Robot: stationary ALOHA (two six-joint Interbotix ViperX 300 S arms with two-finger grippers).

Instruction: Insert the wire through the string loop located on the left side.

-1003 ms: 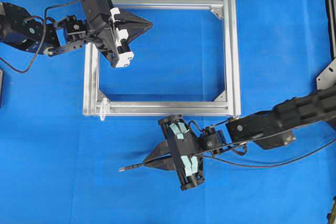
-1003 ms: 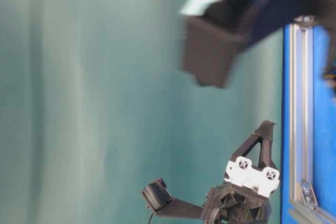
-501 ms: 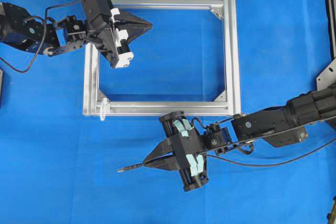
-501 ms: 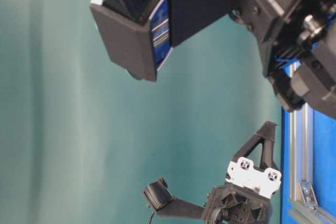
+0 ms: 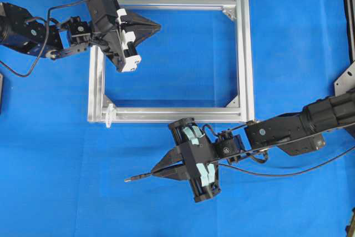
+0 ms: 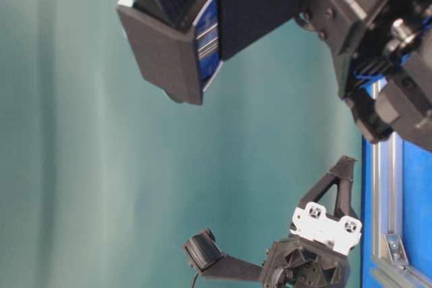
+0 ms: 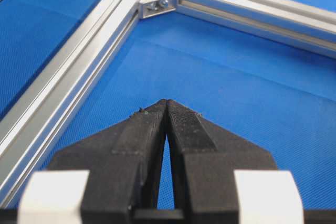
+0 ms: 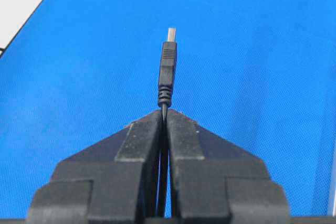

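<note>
Right wrist view shows the wire (image 8: 167,72) pinched just behind its plug by the shut right gripper (image 8: 164,115), tip sticking out well below the frame (image 5: 244,54). A long reach remains to the frame's lower left corner, where the string loop is too small to make out. The free tip could droop and miss. The left gripper (image 7: 166,104) is closed, empty, over the frame's top left corner.

Quick count: one aluminium frame (image 5: 172,58), one wire (image 5: 145,176), one string loop (image 5: 109,115), two grippers, left (image 5: 158,26) and right (image 5: 155,173).
</note>
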